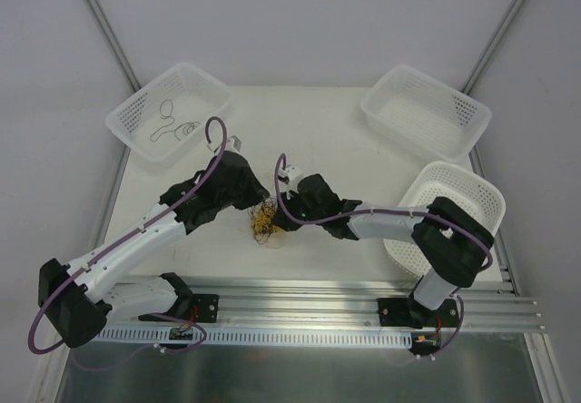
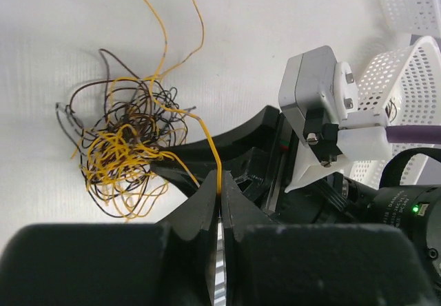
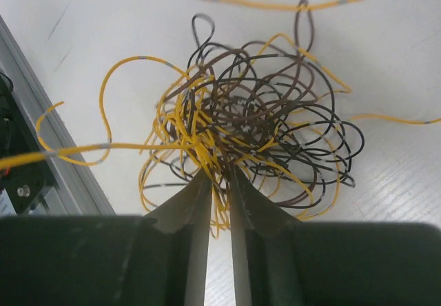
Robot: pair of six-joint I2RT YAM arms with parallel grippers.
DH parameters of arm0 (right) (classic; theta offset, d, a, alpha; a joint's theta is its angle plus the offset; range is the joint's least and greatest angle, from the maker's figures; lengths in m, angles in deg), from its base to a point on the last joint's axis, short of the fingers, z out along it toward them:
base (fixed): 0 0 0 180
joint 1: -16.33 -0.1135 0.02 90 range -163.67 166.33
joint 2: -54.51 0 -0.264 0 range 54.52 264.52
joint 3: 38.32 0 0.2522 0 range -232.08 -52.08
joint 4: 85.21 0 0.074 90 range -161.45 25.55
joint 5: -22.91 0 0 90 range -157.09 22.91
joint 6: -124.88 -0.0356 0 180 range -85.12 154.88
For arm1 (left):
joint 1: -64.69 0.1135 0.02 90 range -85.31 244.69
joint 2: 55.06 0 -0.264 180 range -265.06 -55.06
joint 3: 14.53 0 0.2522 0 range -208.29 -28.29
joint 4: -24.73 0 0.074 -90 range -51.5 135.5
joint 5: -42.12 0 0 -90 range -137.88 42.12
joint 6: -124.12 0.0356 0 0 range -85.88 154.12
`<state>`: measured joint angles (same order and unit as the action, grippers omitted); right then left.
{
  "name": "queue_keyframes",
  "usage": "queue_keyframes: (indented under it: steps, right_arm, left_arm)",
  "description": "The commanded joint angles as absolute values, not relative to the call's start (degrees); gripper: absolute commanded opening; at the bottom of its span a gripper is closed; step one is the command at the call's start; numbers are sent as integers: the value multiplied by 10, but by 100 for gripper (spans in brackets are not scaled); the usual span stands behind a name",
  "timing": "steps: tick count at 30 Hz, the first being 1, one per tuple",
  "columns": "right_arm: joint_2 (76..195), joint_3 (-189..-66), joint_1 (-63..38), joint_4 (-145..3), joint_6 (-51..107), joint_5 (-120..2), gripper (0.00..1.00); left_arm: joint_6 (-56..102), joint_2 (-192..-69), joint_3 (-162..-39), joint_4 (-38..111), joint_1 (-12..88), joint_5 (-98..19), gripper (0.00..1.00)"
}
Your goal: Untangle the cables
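Judging the cables (image 1: 263, 221) by their look, we take them for almost weightless, limp yet springy wire that will snag loop on loop rather than slide free, so a hard tug would likely tighten the knot or drag the whole clump along. They lie as 1 tangled ball of yellow, brown and black strands on the worktop (image 1: 309, 122), between the 2 arms and near the rail (image 1: 300, 296) at the front edge. The left fingers (image 2: 196, 213) are clenched on 1 yellow strand that runs from the ball into their tips. The right fingers (image 3: 182, 209) stand nearly together at the ball's edge with a few yellow strands caught in the narrow slot; how firmly they pinch we cannot tell. Better holds, we think, are the long yellow ends straying out of the ball, not its dense middle. Open worktop lies beyond the ball, toward the far-left basket (image 1: 127, 117), which holds a dark wire (image 1: 172, 129), and the far-right basket (image 1: 467, 108). A 3rd basket (image 1: 458, 190) sits close beside the right arm, so that side is cramped.
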<state>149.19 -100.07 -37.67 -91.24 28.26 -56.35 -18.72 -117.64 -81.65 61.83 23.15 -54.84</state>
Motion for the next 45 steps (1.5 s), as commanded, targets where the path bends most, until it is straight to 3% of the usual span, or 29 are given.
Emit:
queue_keyframes:
  steps: [1,3,6,12,26,34,35,38,39,42,45]
  right_arm:
    - [1483,-977,-377,-920,299,-567,16]
    - [1472,-959,-373,-913,300,-568,6]
    - [1456,-924,-367,-900,300,-577,1]
    - [1385,-872,-354,-839,308,-624,1]
    - [1187,-838,-263,-660,305,-710,1]
    - [1165,-907,-264,-605,329,-681,1]
    - [1171,-926,-263,-605,330,-676,3]
    - [1190,-954,-264,-596,340,-637,29]
    - [1189,-978,-266,-585,343,-630,42]
    - [1174,-1027,-272,-560,364,-610,62]
    - [1159,-1079,-284,-541,384,-603,74]
  left_arm:
    - [-159,-1152,-849,632,243,-586,0]
    - [-140,-1144,-869,646,258,-596,0]
    - [-110,-1133,-901,654,308,-583,0]
    - [-43,-1124,-1006,679,417,-553,0]
    - [106,-1220,-1293,748,557,-567,0]
    - [92,-1248,-1276,749,557,-413,0]
    - [93,-1250,-1261,748,557,-398,0]
    - [99,-1248,-1228,748,557,-351,0]
    - [101,-1245,-1219,746,556,-337,0]
    - [107,-1238,-1183,746,555,-288,0]
    - [109,-1225,-1147,742,527,-272,0]
